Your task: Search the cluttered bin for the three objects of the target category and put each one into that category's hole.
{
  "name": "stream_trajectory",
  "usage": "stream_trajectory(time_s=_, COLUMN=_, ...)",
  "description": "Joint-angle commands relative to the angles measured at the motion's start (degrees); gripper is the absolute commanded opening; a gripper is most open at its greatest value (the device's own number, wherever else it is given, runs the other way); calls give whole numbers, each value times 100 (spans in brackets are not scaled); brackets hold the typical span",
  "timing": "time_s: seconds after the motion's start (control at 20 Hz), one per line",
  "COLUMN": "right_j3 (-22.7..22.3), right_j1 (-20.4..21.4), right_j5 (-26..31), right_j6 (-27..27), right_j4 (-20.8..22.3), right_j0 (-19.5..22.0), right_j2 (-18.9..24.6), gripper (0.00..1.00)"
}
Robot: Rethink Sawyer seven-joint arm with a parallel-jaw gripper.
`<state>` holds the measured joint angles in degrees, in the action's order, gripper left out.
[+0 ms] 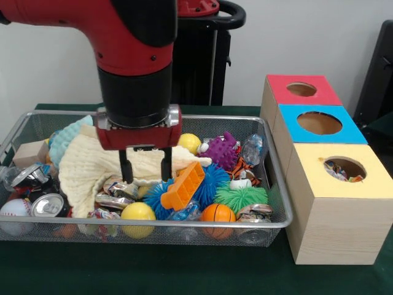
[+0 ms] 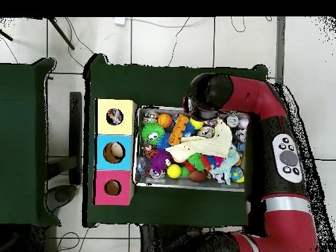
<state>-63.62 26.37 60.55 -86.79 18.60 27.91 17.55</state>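
The wire mesh bin (image 1: 277, 163) lies across the table, full of toys; in the overhead view its rim (image 2: 190, 185) shows too. My gripper (image 1: 145, 167) hangs open over the bin's left middle, fingertips at the large cream cloth (image 1: 92, 166), nothing between them. In the overhead view the arm's end (image 2: 209, 97) covers it. The yellow-topped box (image 1: 368, 181) stands right of the bin; printed cloth shows inside its round hole (image 1: 344, 169), also seen from overhead (image 2: 115, 117). A red and blue patch (image 2: 209, 161) shows beside the cloth (image 2: 209, 146); I cannot tell what it is.
The blue-topped box (image 1: 347, 132) and red-topped box (image 1: 325, 95) stand behind the yellow one. The bin holds spiky rubber balls (image 1: 242, 198), an orange plastic piece (image 1: 183, 186), a yellow ball (image 1: 138, 212), a small basketball (image 1: 218, 213), crushed cans (image 1: 49, 204) and a baseball (image 1: 13, 209).
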Motion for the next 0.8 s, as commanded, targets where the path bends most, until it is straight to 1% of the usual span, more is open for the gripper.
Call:
stream_trajectory(time_s=0.05, right_j3=334, right_j1=-304, right_j5=274, right_j6=1862, right_j4=391, right_j0=318, right_j2=538, gripper=100)
stream_trajectory(time_s=0.3, right_j3=465, right_j1=-568, right_j5=143, right_j6=1882, right_j4=527, right_j0=372, right_j2=564, gripper=100)
stream_trajectory(time_s=0.4, right_j3=385, right_j1=-605, right_j5=28, right_j6=1863, right_j4=576, right_j0=415, right_j2=550, gripper=100)
stream_trajectory(time_s=0.55, right_j3=221, right_j1=-578, right_j5=-161, right_j6=1765, right_j4=639, right_j0=459, right_j2=531, gripper=100)
stream_trajectory(time_s=0.8, right_j3=112, right_j1=-478, right_j5=-225, right_j6=1595, right_j4=608, right_j0=490, right_j2=573, gripper=100)
